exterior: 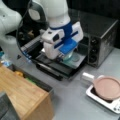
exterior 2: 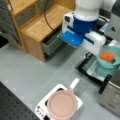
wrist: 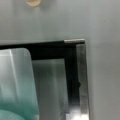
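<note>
Pincer (exterior 2: 88, 53) beside teal bowl (exterior 2: 108, 61) on oven door (exterior: 72, 62); grip state unclear; no legible writing.

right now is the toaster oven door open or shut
Open. The toaster oven door lies folded down flat in both front views, with the teal bowl on it beside the gripper.

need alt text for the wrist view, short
Looking straight down on an open oven door, its black frame and glass pane filling the lower middle, with grey table above and to the right. A pale teal bowl fills the lower left corner. The gripper is not in view here.
</note>
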Robot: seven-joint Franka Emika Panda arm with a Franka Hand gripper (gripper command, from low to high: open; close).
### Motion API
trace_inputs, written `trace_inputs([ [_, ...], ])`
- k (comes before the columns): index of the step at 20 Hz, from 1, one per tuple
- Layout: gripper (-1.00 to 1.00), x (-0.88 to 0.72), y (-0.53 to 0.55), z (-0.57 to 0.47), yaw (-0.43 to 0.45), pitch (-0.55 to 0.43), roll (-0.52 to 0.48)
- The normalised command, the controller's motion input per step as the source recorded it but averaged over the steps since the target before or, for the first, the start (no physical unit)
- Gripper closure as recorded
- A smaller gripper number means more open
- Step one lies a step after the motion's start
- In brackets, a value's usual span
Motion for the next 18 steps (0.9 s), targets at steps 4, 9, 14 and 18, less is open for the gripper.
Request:
trace_inputs([
  [4, -1.00, 0.40, -0.01, 0.25, 0.192, 0.280, -0.114],
  [9, -1.00, 0.37, 0.02, 0.22, 0.144, 0.296, -0.110],
  [14, -1.00, 0.34, 0.00, 0.15, 0.126, 0.294, -0.112],
  [18, -1.00, 0.32, 0.01, 0.19, 0.133, 0.290, -0.123],
])
